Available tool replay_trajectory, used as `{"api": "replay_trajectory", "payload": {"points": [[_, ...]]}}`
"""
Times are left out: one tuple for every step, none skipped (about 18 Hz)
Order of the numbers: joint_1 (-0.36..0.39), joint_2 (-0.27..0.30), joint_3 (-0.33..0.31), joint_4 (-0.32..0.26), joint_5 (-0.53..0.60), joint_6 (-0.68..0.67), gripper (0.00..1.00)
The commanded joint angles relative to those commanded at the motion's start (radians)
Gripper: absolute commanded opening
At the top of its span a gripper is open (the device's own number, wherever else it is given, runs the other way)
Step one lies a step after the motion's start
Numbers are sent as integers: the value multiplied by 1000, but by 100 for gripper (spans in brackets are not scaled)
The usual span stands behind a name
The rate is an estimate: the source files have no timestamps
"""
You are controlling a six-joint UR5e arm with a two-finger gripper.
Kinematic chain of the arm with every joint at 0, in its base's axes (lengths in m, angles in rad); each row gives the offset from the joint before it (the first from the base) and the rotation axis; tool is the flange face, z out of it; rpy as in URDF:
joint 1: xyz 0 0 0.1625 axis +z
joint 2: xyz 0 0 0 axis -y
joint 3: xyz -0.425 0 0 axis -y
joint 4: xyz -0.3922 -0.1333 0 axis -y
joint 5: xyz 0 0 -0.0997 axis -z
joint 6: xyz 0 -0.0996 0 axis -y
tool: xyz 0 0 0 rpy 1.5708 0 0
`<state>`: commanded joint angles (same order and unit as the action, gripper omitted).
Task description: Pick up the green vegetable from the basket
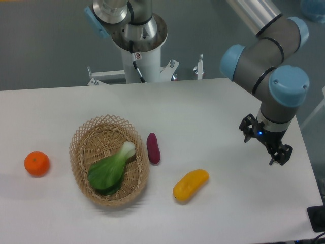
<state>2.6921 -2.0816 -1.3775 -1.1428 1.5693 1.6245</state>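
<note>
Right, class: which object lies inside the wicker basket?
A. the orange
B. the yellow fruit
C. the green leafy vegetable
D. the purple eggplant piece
C: the green leafy vegetable lies inside the wicker basket, while the orange, the purple eggplant piece and the yellow fruit all sit on the table outside it.

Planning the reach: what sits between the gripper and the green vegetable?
In the camera view, the purple eggplant and the basket rim lie between gripper and green vegetable; the yellow fruit sits just below that line.
</note>
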Motion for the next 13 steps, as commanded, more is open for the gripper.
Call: {"api": "replay_trajectory", "payload": {"points": [[0, 0, -2, 0, 3, 0, 100], [0, 0, -2, 0, 5, 0, 100], [0, 0, 0, 0, 3, 0, 100], [0, 0, -2, 0, 3, 0, 100], [0, 0, 0, 0, 5, 0, 100], [0, 0, 0, 2, 5, 0, 100], [0, 0, 0, 2, 5, 0, 100], [0, 2, 0, 2, 5, 0, 100], [0, 0, 2, 0, 5, 0, 100], [0, 0, 3, -3, 5, 0, 100], [0, 5, -5, -3, 5, -8, 100], [0, 9, -11, -6, 0, -18, 100], [-3, 14, -15, -8, 0, -32, 100]]}}
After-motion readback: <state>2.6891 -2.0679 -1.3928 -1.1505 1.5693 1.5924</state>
